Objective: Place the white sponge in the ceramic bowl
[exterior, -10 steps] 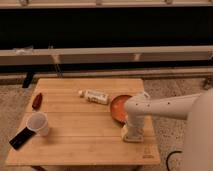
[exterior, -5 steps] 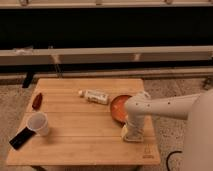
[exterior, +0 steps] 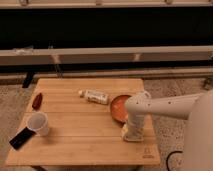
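The ceramic bowl is a glossy orange-red shallow dish on the right side of the wooden table. My arm reaches in from the right, bends over the bowl's right rim and points down. The gripper is low on the table just in front of the bowl, near the right front corner. A small whitish block, the white sponge, shows at the gripper's lower end, resting on the table; the gripper covers part of it.
A white tube-like bottle lies left of the bowl. A white cup stands at the front left, with a black flat object beside it. A dark red object lies at the left edge. A bench runs behind the table.
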Tool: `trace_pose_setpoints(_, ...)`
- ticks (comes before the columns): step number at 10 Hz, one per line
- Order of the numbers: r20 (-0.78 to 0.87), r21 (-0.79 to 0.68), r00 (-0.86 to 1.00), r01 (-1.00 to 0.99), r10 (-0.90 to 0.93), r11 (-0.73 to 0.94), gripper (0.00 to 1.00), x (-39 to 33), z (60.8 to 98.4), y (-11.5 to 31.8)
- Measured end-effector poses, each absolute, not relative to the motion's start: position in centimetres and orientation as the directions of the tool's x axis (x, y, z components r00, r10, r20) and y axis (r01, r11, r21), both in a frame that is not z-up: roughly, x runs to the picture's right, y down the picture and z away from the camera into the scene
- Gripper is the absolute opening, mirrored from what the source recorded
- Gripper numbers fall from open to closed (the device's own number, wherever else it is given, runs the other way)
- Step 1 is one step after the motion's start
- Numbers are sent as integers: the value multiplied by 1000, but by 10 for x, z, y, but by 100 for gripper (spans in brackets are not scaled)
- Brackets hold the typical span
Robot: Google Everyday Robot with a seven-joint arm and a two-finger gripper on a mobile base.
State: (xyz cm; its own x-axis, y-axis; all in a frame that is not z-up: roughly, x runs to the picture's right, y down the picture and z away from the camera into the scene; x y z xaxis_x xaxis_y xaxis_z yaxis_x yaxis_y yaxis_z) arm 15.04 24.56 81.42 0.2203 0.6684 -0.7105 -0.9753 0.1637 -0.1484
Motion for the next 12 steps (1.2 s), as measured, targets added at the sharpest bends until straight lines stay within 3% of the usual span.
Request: trace_pose_setpoints(12,-696,-192,262,-965,668,177,0,145,813,227)
